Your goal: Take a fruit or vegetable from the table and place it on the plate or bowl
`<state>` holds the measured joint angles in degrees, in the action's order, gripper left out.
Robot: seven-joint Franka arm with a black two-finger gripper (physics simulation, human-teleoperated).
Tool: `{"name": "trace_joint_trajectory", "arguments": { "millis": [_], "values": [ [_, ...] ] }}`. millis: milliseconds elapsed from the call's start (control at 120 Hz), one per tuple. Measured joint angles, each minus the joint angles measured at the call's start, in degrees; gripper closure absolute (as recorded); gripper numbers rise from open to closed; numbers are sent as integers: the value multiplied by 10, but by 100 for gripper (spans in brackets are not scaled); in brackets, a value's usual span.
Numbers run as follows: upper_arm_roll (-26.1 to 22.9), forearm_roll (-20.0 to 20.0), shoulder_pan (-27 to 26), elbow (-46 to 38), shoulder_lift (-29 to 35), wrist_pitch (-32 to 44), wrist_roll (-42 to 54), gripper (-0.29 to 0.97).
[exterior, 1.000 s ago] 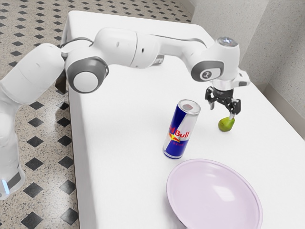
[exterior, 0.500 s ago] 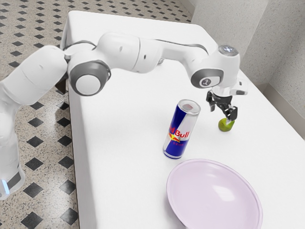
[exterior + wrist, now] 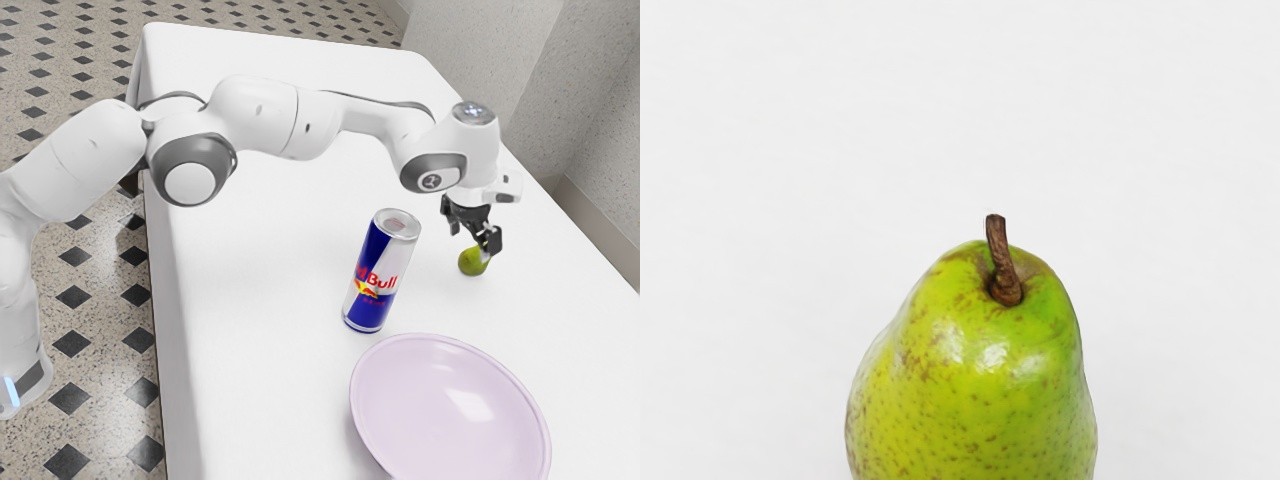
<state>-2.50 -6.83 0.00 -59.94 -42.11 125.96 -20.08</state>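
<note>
The pear point(image 3: 470, 263) lies on the white table point(image 3: 250, 300), toward the exterior view's right, well apart from the table's near edge. It is green and small, and its upper part is partly hidden behind the black gripper point(image 3: 483, 246), which hangs straight down onto it from the end of the white arm point(image 3: 300, 120). The gripper sits right at the pear, touching or almost touching it. Whether it is spread around the fruit or already pinching it cannot be told from these pictures. The arm comes in from the exterior view's left and stretches across the table to reach that spot. A tall blue and silver drink can point(image 3: 380, 270) stands upright near the pear, on the side toward the exterior view's left, with a clear gap between them. A pale lilac plate point(image 3: 450, 415) rests on the table nearer the camera than both, just beside the can's base and well apart from the pear. In the wrist view the pear point(image 3: 975, 390) is close under the hand, glossy and speckled with brown, with its short brown stem point(image 3: 1000, 260) standing out against the bare white table point(image 3: 790, 150).
</note>
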Motion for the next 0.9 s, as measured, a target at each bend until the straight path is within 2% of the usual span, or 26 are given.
{"name": "trace_joint_trajectory", "arguments": {
  "millis": [900],
  "values": [
    [-24,0,18,9,-56,104,29,0]
  ]
}}
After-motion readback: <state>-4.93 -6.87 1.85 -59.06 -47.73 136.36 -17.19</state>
